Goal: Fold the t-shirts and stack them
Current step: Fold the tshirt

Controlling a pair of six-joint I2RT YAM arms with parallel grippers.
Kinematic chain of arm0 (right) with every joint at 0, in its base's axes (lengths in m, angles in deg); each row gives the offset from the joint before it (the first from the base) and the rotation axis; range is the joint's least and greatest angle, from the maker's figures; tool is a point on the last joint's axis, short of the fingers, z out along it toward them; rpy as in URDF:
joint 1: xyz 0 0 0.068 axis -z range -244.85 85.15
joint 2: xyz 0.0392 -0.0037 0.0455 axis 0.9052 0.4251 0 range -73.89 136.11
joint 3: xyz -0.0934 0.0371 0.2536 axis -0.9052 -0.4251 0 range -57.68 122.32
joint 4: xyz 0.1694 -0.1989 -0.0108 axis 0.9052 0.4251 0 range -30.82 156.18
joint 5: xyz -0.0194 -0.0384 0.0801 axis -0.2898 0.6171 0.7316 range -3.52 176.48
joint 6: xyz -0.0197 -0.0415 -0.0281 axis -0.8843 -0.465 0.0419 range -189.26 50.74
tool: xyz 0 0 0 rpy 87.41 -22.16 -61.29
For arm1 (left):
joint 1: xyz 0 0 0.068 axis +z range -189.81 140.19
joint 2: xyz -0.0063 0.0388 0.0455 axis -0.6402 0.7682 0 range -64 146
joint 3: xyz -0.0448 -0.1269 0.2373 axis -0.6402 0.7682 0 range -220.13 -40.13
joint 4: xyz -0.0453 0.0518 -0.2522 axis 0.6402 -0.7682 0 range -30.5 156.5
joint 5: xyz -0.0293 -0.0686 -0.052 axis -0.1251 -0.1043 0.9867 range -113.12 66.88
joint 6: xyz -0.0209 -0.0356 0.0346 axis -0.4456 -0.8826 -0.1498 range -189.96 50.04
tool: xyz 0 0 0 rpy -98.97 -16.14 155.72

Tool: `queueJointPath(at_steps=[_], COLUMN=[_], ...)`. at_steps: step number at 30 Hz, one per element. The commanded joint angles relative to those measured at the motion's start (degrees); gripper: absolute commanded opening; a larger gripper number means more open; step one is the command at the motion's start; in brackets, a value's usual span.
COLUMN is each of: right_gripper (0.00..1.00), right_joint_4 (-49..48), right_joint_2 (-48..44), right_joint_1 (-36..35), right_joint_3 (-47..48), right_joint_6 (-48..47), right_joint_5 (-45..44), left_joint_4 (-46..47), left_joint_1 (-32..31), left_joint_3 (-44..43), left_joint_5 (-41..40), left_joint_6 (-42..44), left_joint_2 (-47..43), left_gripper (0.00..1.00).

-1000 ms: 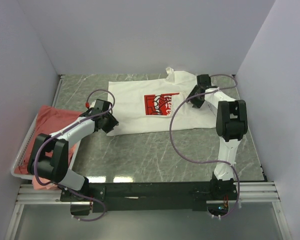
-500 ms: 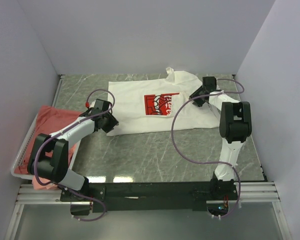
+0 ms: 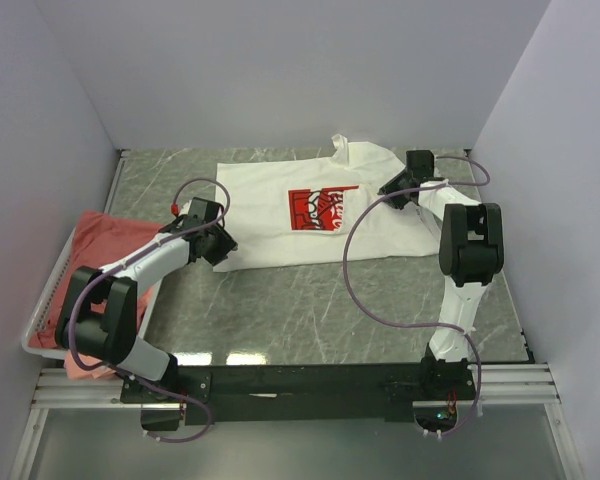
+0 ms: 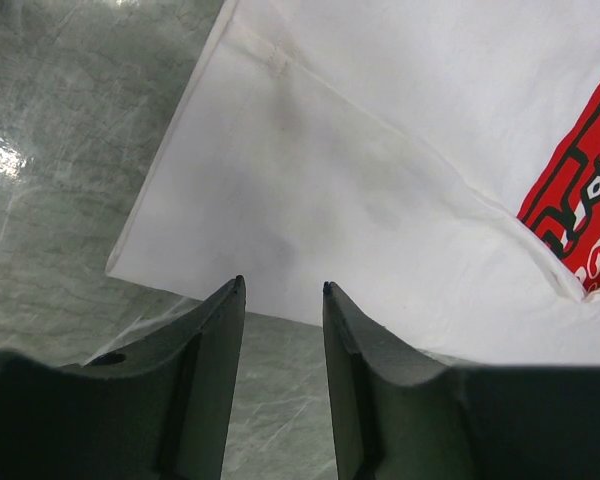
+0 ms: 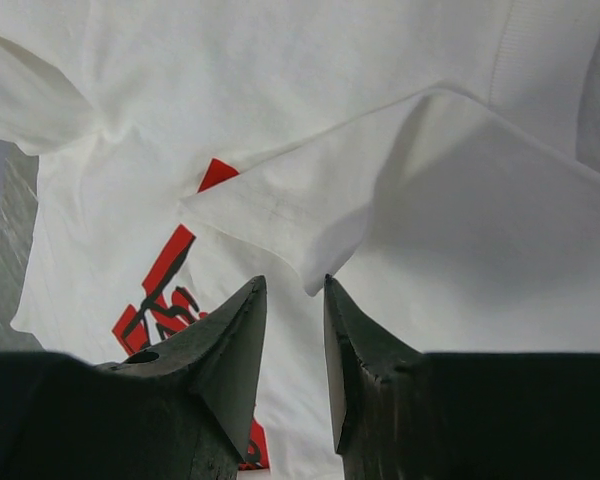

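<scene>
White t-shirt [image 3: 280, 200] lies flat, print up, at centre frame in the top view. Left gripper [image 4: 283, 290], fingers slightly parted and empty, faces the hem corner. Right gripper [image 5: 295, 287] is narrowly parted at a raised sleeve fold; whether it pinches cannot be told. Both should bite the cloth fully, then lift evenly. Wire basket [image 3: 40, 316], at the left edge, holds salmon t-shirts [image 3: 115, 238].

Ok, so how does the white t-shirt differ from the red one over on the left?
The white t-shirt carries a red chest print; the red t-shirt looks plain. The white one lies spread out on the marble table, while the red one sits bunched in the white wire basket. Both are soft cloth, and neither is neatly folded.
</scene>
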Motion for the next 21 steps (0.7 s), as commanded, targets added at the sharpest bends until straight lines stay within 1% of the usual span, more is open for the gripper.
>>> queueJointPath(at_steps=[1,4,9,21], right_gripper=[0.37,0.37,0.36,0.36], right_joint_4=[0.5,-0.6,0.0,-0.9], right_joint_2=[-0.1,-0.4,0.5,0.5], right_joint_1=[0.6,0.5,0.7,0.8], right_joint_3=[1.6,-0.3,0.1,-2.5], right_joint_6=[0.5,0.8,0.8,1.0], right_joint_5=[-0.8,-1.0,-0.7,-0.8], left_joint_4=[1.0,1.0,0.9,1.3], left_joint_1=[0.2,0.2,0.2,0.2], left_joint_3=[-2.3,-2.4,-2.8,-2.8], left_joint_5=[0.0,0.1,0.1,0.3], left_joint_6=[1.5,1.4,1.4,1.3], left_joint_2=[0.5,0.7,0.9,1.5], left_gripper=[0.43,0.43,0.43,0.43])
